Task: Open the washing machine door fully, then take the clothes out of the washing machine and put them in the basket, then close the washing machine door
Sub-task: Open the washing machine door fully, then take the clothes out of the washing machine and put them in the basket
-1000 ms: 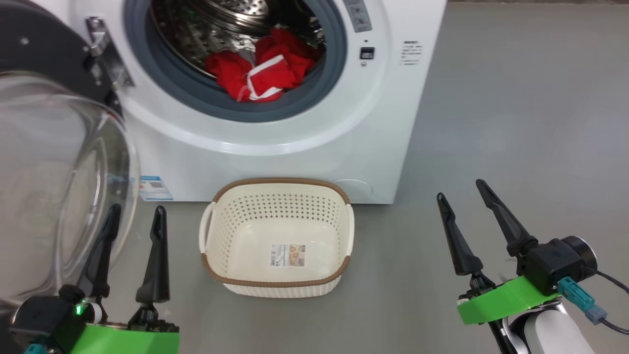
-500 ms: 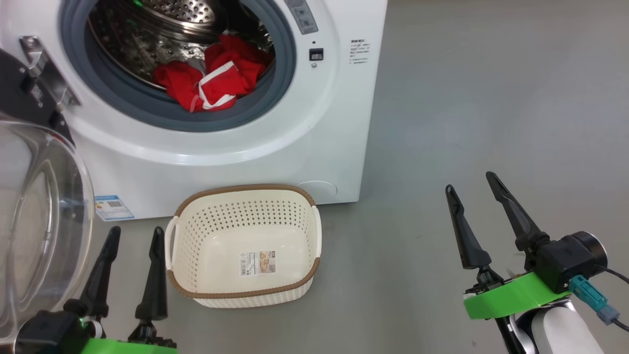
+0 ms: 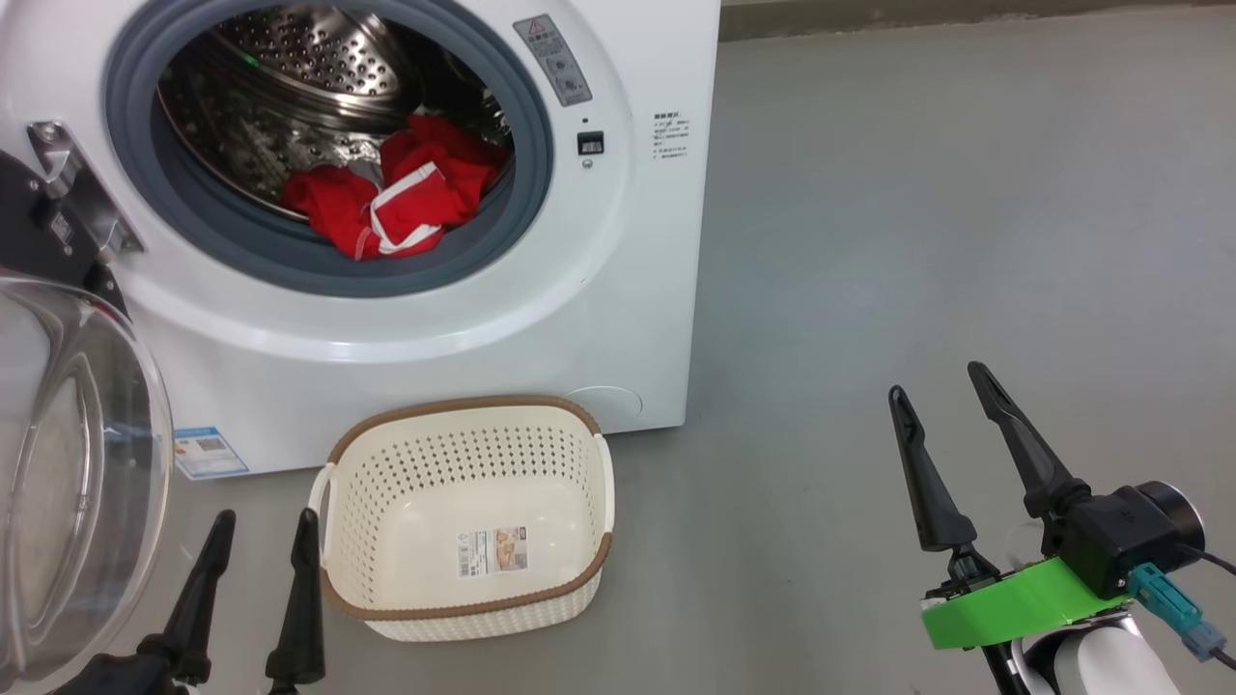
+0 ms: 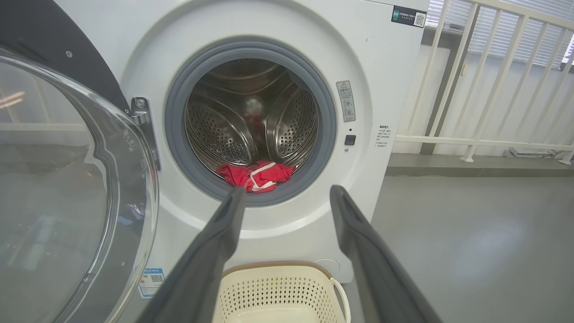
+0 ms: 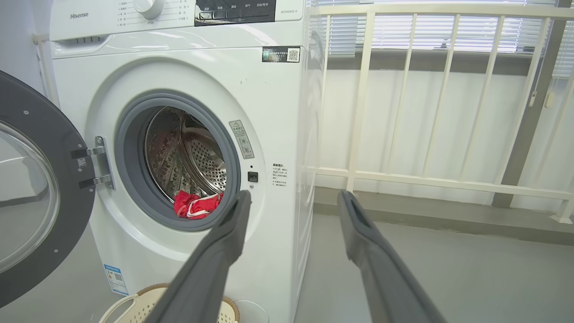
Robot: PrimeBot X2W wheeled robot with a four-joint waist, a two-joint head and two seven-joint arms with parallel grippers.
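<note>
1. Head view: the washing machine door is found swung open, left of the left gripper. That gripper and the right gripper are held wide, with nothing gripped.
2. Left wrist view: the clothes are seen ahead of the left gripper, inside the washing machine. The basket beneath it is empty, so unloading is judged unstarted.
3. Right wrist view: the clothes are seen ahead-left of the right gripper, and closing the door is left.
</note>
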